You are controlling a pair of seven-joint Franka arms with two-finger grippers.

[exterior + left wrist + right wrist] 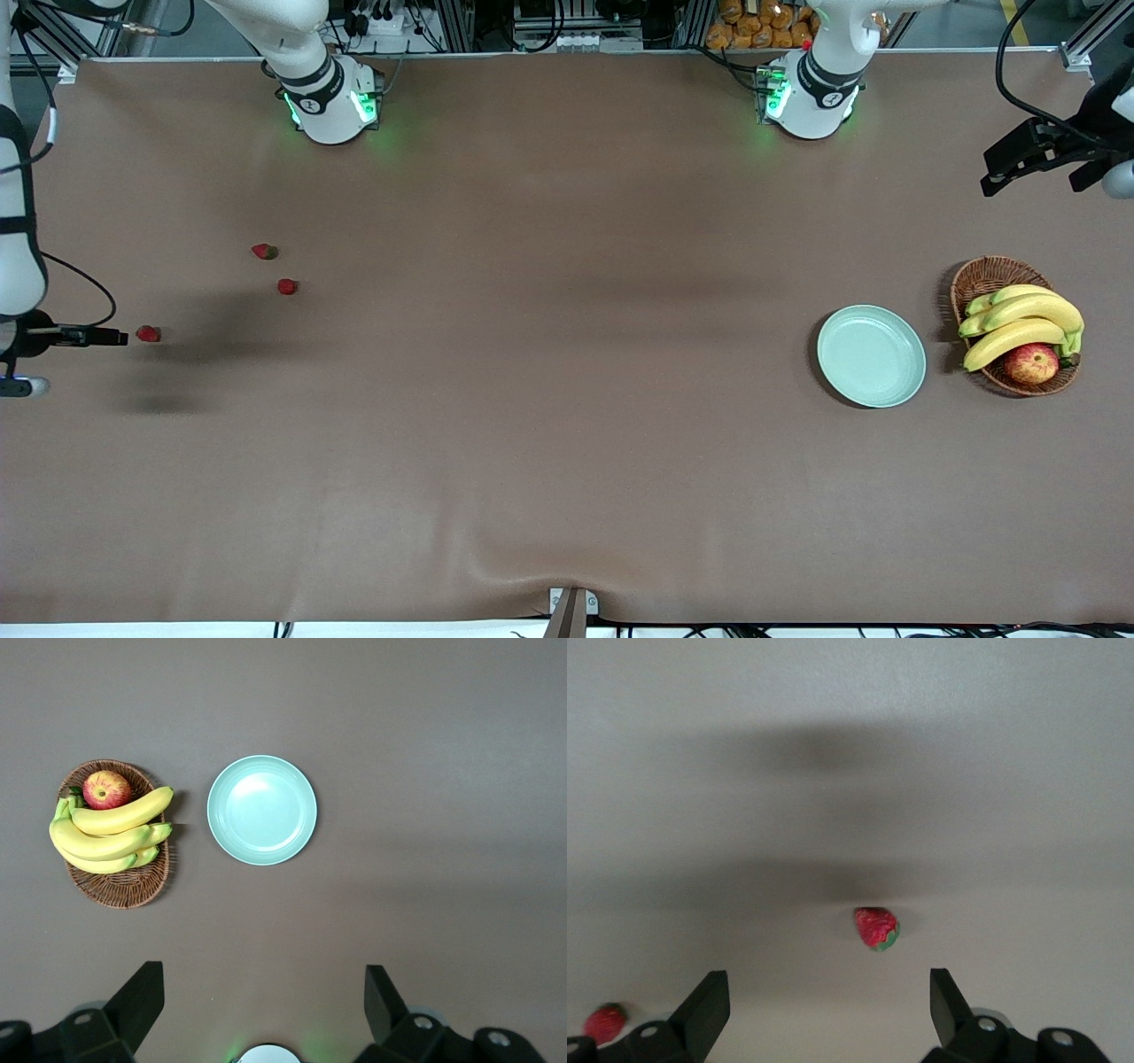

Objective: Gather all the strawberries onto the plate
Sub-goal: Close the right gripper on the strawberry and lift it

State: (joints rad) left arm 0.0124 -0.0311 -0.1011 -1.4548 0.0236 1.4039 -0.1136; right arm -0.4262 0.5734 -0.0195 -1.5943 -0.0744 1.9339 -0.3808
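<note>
Three strawberries lie on the brown table toward the right arm's end: one with a dark cap (264, 252), one (286, 286) nearer the camera, and one (148, 334) nearer still. My right gripper (97, 337) hangs open and empty above the table beside that last berry. In the right wrist view it (828, 1005) is open, with a green-capped strawberry (876, 927) ahead of the fingers and another (604, 1022) at the edge. The mint-green plate (871, 355) is empty. My left gripper (997, 173) waits, open and raised; its wrist view (264, 1001) shows the plate (261, 810).
A wicker basket (979, 282) with bananas (1019, 321) and an apple (1031, 363) stands beside the plate at the left arm's end; it also shows in the left wrist view (124, 890). A wide stretch of bare table lies between berries and plate.
</note>
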